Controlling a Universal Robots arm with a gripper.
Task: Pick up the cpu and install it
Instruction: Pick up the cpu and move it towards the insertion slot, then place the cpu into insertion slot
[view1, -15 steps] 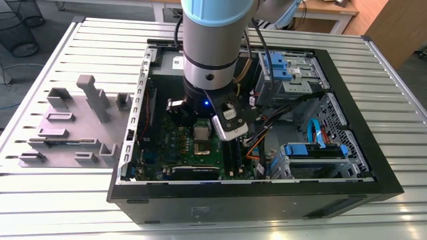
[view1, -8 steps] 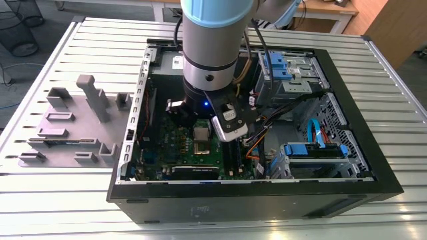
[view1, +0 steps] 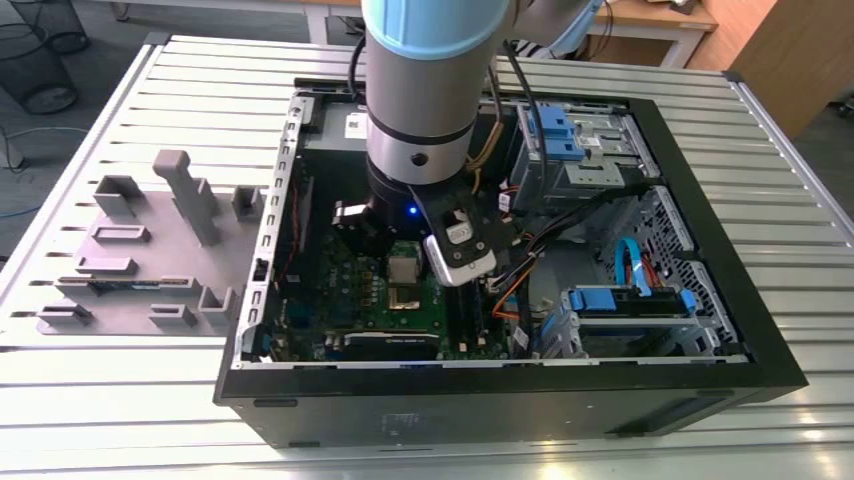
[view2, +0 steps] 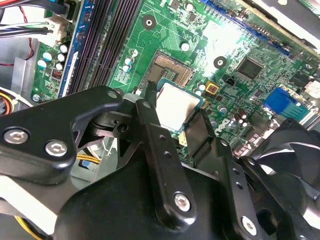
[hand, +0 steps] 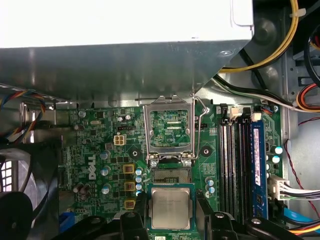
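The cpu (hand: 170, 207) is a small square chip with a pale silver top, and my gripper (hand: 171, 200) is shut on it, one black finger against each of two opposite edges. It hangs just above the green motherboard (hand: 100, 150), beside the bare socket (hand: 171, 175), whose metal load plate (hand: 170, 131) stands flipped open. In the second wrist view the cpu (view2: 177, 104) sits between the fingers (view2: 148, 112), a short way off the socket (view2: 172, 70). In the exterior view the gripper (view1: 404, 262) reaches down inside the open PC case (view1: 747, 360).
RAM slots (hand: 240, 165) run alongside the socket. The silver power supply (hand: 125, 45) overhangs the board. Loose cables (hand: 280, 45) and a fan (hand: 15, 200) sit close by. Grey stepped holder blocks (view1: 147, 250) stand on the slatted table at the exterior view's left.
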